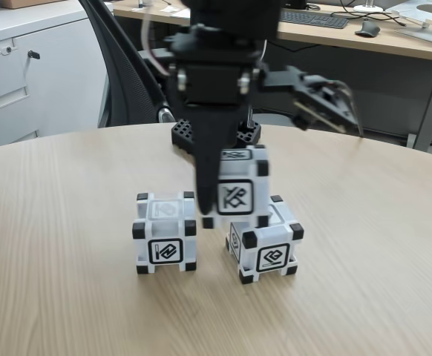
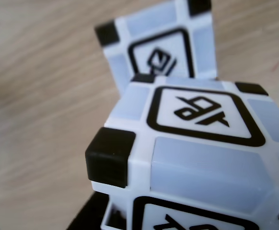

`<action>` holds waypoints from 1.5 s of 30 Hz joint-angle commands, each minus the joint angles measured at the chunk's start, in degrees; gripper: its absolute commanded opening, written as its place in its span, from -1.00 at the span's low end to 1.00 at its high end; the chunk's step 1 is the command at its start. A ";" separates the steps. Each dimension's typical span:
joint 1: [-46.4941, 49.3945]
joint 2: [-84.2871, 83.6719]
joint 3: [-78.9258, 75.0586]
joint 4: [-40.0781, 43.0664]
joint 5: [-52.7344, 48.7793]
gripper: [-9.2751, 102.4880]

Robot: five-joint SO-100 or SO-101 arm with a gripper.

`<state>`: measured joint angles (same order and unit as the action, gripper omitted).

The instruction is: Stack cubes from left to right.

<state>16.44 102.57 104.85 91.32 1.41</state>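
We find the hand (image 1: 227,215) closed on a cube (image 1: 240,189), one dark finger (image 1: 210,174) running down its near face in the fixed view. The held cube (image 2: 197,143) hangs clear of the desk (image 1: 67,297), raised above and between the two others. We judge it is held at this height so that it can pass over the neighbours without striking them.

In the fixed view, the right-hand cube (image 1: 266,248) stands on the desk just below and slightly right of the held one, turned a little off square. The left-hand cube (image 1: 164,233) stands squarely, just beside it with a narrow gap. In the wrist view a second cube (image 2: 158,45) shows beyond and below the held one; we cannot tell which of the two it is.

We judge the step in hand to be carrying the lifted cube to a resting cube for stacking. Nothing is yet stacked. The twist of the right-hand cube may call for correction if it is the base.

No containers are on the desk. An office chair (image 1: 119,67) stands behind it.
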 commanded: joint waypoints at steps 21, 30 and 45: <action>16.26 1.76 -2.72 0.09 -10.55 -0.84; 16.26 1.76 -2.37 0.09 -13.62 -0.46; 15.12 1.76 -2.29 0.09 -13.01 -0.21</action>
<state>31.90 102.66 104.77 91.32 -12.57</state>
